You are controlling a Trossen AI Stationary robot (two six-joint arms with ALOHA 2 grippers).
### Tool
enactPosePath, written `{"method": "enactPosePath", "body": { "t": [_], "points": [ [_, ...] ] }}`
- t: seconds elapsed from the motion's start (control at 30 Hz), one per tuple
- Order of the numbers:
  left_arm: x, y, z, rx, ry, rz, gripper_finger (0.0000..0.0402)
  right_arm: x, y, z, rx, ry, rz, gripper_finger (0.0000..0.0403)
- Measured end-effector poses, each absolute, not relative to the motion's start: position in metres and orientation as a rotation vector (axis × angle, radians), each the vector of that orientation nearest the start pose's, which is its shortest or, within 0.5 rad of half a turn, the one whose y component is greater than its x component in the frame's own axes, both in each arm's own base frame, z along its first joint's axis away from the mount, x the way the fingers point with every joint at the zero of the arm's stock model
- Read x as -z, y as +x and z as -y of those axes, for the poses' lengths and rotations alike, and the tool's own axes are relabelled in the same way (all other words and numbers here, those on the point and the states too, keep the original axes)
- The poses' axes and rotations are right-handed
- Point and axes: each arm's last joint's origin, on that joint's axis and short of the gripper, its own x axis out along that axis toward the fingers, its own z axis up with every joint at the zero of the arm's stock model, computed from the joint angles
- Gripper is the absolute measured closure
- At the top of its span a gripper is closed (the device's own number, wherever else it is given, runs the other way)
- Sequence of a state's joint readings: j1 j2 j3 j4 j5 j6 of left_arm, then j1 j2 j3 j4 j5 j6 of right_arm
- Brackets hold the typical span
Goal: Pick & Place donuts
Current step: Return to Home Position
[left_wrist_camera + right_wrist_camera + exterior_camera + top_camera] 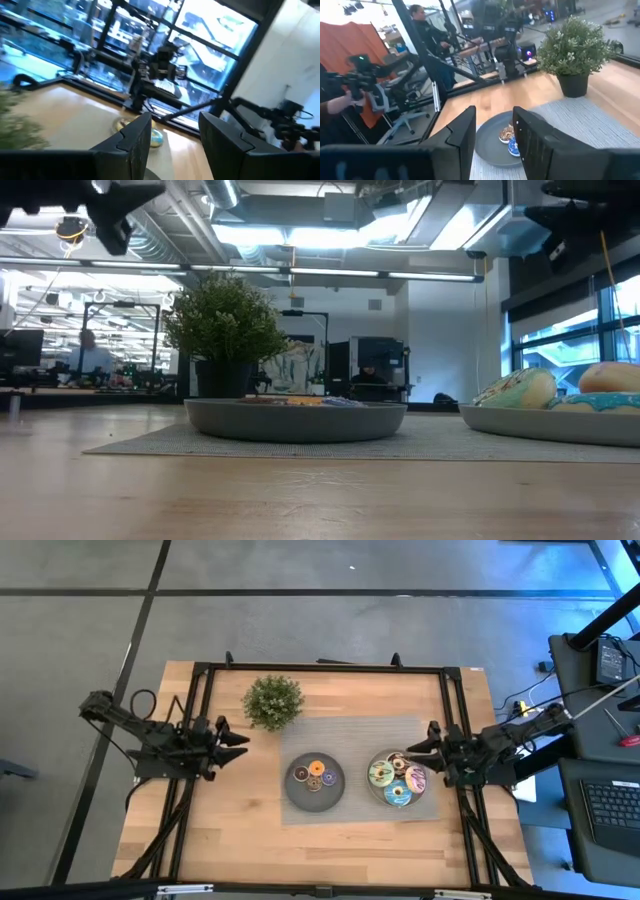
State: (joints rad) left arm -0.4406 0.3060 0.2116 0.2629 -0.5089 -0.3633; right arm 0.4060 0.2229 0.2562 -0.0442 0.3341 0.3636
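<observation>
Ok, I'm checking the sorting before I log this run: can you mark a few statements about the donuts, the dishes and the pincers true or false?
1. The small toy donuts lie on the dark grey round plate. True.
2. The left pincer holds a donut. False: the left pincer is open and empty, above the bare wood beside the grey woven mat.
3. The large iced donuts lie in the pale grey round dish. True.
4. The potted green plant stands between the two dishes. False: the potted green plant stands at a corner of the mat, apart from both dishes.
5. The right pincer is open and empty. True.
</observation>
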Motion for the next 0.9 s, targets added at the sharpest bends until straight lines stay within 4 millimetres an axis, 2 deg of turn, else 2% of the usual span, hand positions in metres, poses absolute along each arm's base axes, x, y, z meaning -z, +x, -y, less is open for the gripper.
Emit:
{"method": "enactPosePath", "body": {
  "t": [0.2,0.37,0.47,0.63,0.8,0.9],
  "points": [
    [-0.222,0.092,0.023,-0.079,-0.447,0.200,0.0240,-0.229,0.082,-0.022,-0.055,0.335,0.063,0.0272],
    [-0.222,0.080,0.015,-0.058,-0.427,0.230,0.0240,-0.228,0.073,-0.016,-0.016,0.331,0.075,0.0272],
    [-0.217,0.081,0.011,-0.134,-0.390,0.174,0.0240,-0.227,0.074,-0.014,-0.005,0.322,0.058,0.0272],
    [-0.199,0.086,0.007,-0.189,-0.459,0.092,0.0240,-0.223,0.075,-0.013,0.021,0.304,0.035,0.0272],
    [-0.179,0.094,0.007,-0.172,-0.490,0.149,0.0240,-0.210,0.082,-0.015,0.016,0.288,0.071,0.0272],
    [-0.177,0.095,0.005,-0.164,-0.513,0.151,0.0240,-0.199,0.086,-0.016,0.015,0.277,0.075,0.0272]
  ]
}}
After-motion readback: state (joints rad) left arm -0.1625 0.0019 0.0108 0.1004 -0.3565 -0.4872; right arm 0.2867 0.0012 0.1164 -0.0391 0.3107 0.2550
